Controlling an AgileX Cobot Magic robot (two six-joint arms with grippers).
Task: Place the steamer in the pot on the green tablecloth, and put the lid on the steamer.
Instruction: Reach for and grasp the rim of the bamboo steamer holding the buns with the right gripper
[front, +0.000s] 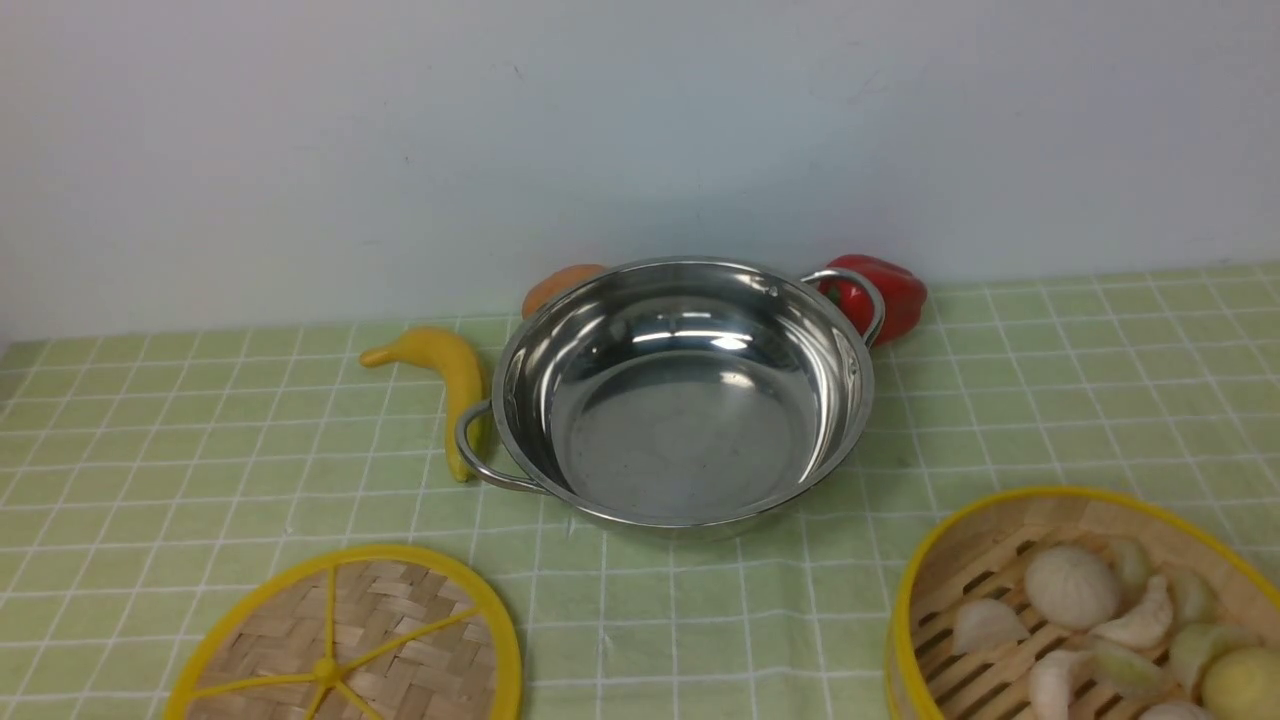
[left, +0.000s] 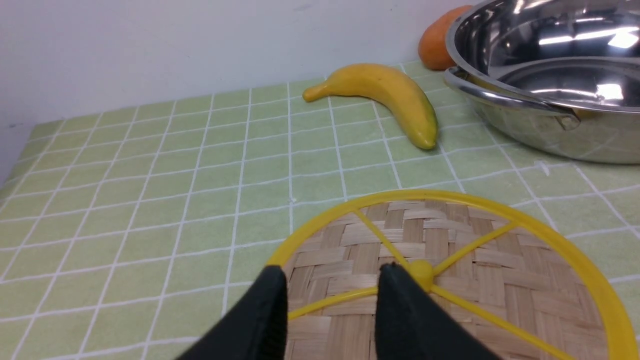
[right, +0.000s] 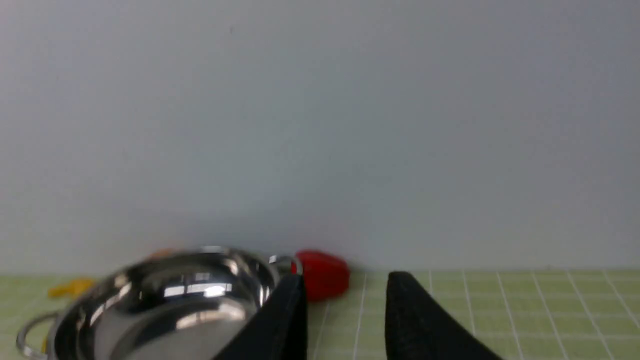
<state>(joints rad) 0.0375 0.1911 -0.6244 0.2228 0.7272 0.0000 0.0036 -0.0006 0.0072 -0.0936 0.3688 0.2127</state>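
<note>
Requesting tool status and hazards before any move. (Supervisor)

From my station, both tools are partly open and hold nothing. The left tool (left: 331, 272) hangs short of the lid (left: 450, 250), with the centre knob (left: 422, 270) just beside one tip in its camera's view. The pot (front: 690, 400) sits ahead of the right tool (right: 346, 277) and to its left. The steamer (front: 960, 560) does not show in that tool's own camera. I see it only from the front, on the right tool's side and well apart from the pot. (Operator)

List the failure modes. (Supervisor)

1. The steamer carries loose dumplings (front: 1070, 585). I judge that a one-sided grip on its wall would tilt it and spill them.
2. The steamer looks only slightly narrower than the pot. An off-centre descent could land its rim on the pot's edge or a handle and leave it cocked.
3. The pot stands free on the green tablecloth (front: 200, 450). A side knock could slide it towards the banana (front: 455, 375) near its handle.
4. The lid lies flat. Closing too low could pinch the cloth and drag everything on it.
5. Moving the lid first would block the steamer. (Operator)
</note>
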